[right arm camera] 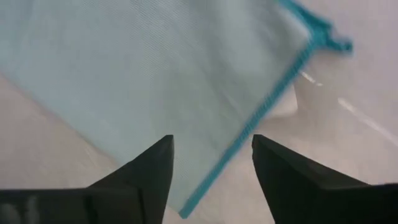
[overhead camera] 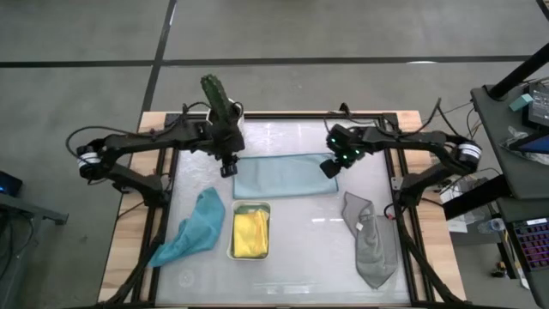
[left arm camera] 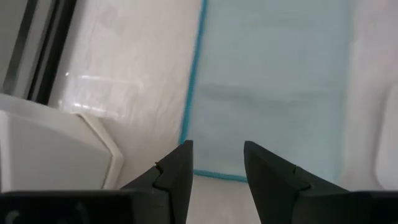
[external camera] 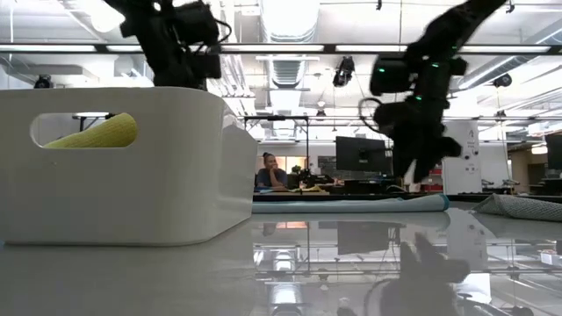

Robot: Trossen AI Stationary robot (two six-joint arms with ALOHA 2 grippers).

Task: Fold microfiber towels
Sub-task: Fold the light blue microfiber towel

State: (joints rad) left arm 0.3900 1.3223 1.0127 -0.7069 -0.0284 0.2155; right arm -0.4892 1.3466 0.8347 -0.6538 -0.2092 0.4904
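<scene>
White tray [external camera: 132,167] with a yellow towel [overhead camera: 250,233] sits nearest; behind it a light blue towel [overhead camera: 283,175] lies folded flat mid-table. Left gripper [overhead camera: 228,168] and right gripper [overhead camera: 331,166] hover at its ends, jaws apart, empty. Teal towel [overhead camera: 196,227] and grey towel [overhead camera: 371,241] lie crumpled alongside.

Tray [overhead camera: 250,254] (flanked by towels) blocks the front.

Bright, even overhead light floods the table [overhead camera: 292,232], whose glossy top throws glare patches at the far edge and mirrors the ceiling strips in the low view. There the arms show as dark, backlit silhouettes. Both wrist views are soft and washed out; the blue towel [right arm camera: 155,68] smears with motion blur, its fingers [right arm camera: 143,174] nearly black.
</scene>
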